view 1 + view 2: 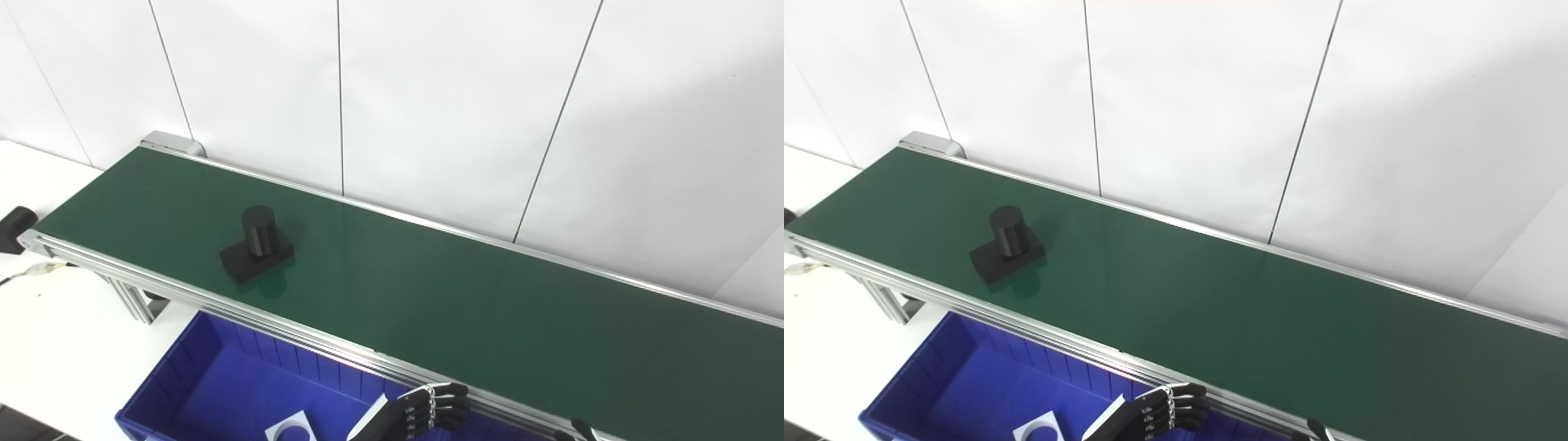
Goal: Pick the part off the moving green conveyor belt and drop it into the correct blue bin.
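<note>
The black part [257, 244], a cylinder upright on a flat rectangular base, rides the green conveyor belt [429, 294] near its left end, closer to the near edge. The blue bin [202, 380] sits below that edge. The left hand [429, 409] hovers over the bin, fingers curled and holding nothing. Reaching late could let the moving part slip past. The right hand [579, 430] is cut off; I cannot tell its fingers' state.

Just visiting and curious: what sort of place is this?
Probably a lab or workshop set up for sorting practice: a green conveyor belt carries one black part, with a blue bin below against bare white walls.
</note>
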Tool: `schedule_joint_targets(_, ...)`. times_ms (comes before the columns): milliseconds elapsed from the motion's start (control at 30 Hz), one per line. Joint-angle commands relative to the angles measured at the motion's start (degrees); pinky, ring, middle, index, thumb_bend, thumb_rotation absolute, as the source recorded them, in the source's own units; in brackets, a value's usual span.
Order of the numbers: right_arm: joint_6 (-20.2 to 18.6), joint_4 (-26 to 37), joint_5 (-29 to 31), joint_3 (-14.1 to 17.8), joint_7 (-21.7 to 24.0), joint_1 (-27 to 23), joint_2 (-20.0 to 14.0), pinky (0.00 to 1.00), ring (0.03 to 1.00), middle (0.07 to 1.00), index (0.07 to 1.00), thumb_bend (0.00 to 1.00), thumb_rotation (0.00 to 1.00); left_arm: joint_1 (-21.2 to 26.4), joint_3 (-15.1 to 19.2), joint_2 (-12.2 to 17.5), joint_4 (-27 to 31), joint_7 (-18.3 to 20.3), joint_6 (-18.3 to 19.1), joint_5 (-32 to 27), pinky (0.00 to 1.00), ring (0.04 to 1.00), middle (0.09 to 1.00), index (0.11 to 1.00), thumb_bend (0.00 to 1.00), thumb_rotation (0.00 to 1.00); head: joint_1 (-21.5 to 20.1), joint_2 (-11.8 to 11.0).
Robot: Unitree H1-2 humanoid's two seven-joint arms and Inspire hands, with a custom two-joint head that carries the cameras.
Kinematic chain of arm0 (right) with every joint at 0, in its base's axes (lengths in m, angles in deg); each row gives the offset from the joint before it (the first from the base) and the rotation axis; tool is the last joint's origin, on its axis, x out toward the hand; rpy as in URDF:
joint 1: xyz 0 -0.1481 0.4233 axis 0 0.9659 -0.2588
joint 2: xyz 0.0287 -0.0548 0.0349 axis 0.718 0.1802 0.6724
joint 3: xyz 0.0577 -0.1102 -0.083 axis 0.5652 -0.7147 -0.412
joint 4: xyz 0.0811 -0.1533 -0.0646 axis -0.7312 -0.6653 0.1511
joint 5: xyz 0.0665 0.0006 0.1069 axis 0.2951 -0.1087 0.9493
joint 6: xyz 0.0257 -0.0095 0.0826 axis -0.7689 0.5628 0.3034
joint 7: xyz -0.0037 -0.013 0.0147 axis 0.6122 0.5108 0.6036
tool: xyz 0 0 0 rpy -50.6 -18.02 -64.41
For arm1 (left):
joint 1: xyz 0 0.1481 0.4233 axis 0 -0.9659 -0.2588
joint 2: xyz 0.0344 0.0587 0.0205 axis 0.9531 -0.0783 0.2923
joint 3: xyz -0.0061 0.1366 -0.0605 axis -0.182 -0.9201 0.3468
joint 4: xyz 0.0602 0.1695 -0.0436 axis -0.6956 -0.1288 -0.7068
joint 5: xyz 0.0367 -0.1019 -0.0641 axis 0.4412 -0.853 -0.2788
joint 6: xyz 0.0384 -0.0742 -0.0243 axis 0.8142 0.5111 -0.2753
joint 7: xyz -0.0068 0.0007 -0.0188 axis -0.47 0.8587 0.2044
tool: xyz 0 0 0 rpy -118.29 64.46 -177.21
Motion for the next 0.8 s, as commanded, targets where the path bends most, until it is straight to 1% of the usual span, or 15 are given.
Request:
schedule_joint_targets(0, 3.94, 1.04, 0.07, 0.53, -0.55, -1.04, 0.43, 0.68, 0.776, 0.823, 0.908, 0.48, 0.66, 0.84, -0.09, -0.90, 0.66, -0.62, -2.27, 0.65, 0.72, 0.743, 0.769, 0.788, 0.98, 0.43, 0.03, 0.02)
schedule_joint_targets(133, 4.24, 1.90, 0.08, 0.96, -0.63, -1.10, 0.68, 0.68, 0.776, 0.824, 0.912, 0.46, 0.65, 1.21, -0.13, -0.79, 0.08, -0.56, -2.01, 0.38, 0.72, 0.741, 0.769, 0.785, 0.99, 0.43, 0.54, -0.73)
schedule_joint_targets(267, 4.71, 3.69, 0.60, 1.19, -0.44, -1.72, 1.02, 0.67, 0.773, 0.824, 0.919, 0.45, 0.63, 1.43, -0.04, -0.76, -0.22, -0.74, -1.93, 0.59, 0.72, 0.738, 0.766, 0.782, 1.00, 0.44, 0.58, -0.73)
schedule_joint_targets(467, 5.07, 6.79, 0.90, 1.50, -0.39, -4.68, 1.71, 0.66, 0.770, 0.819, 0.912, 0.46, 0.60, 1.85, 0.04, -0.64, -0.63, -0.77, -1.82, 0.64, 0.71, 0.736, 0.765, 0.779, 1.00, 0.43, 0.38, -0.98)
schedule_joint_targets(567, 4.01, 8.52, 0.14, 1.71, -0.47, -7.10, 2.02, 0.65, 0.781, 0.826, 0.913, 0.48, 0.62, 2.00, 0.07, -0.72, -0.81, -0.90, -1.94, 0.73, 0.71, 0.734, 0.765, 0.778, 1.00, 0.42, 0.36, -0.99)
schedule_joint_targets(600, 3.18, 9.11, 0.06, 1.79, -0.51, -7.91, 2.17, 0.66, 0.786, 0.828, 0.915, 0.49, 0.62, 2.03, 0.10, -0.79, -0.88, -1.01, -1.98, 0.79, 0.71, 0.733, 0.764, 0.777, 1.00, 0.42, 0.36, -0.99)
schedule_joint_targets(667, 1.17, 10.25, 0.13, 1.93, -0.40, -9.55, 2.40, 0.67, 0.800, 0.831, 0.923, 0.55, 0.64, 2.14, 0.09, -0.86, -1.04, -1.21, -2.07, 0.98, 0.71, 0.731, 0.762, 0.777, 1.00, 0.42, 0.37, -0.94)
schedule_joint_targets(767, -1.55, 11.98, -0.87, 1.99, -0.28, -11.86, 2.70, 0.66, 0.796, 0.831, 0.924, 0.58, 0.64, 2.21, 0.00, -0.70, -1.18, -1.13, -2.14, 0.74, 0.71, 0.731, 0.762, 0.779, 1.00, 0.42, 0.49, -1.11)
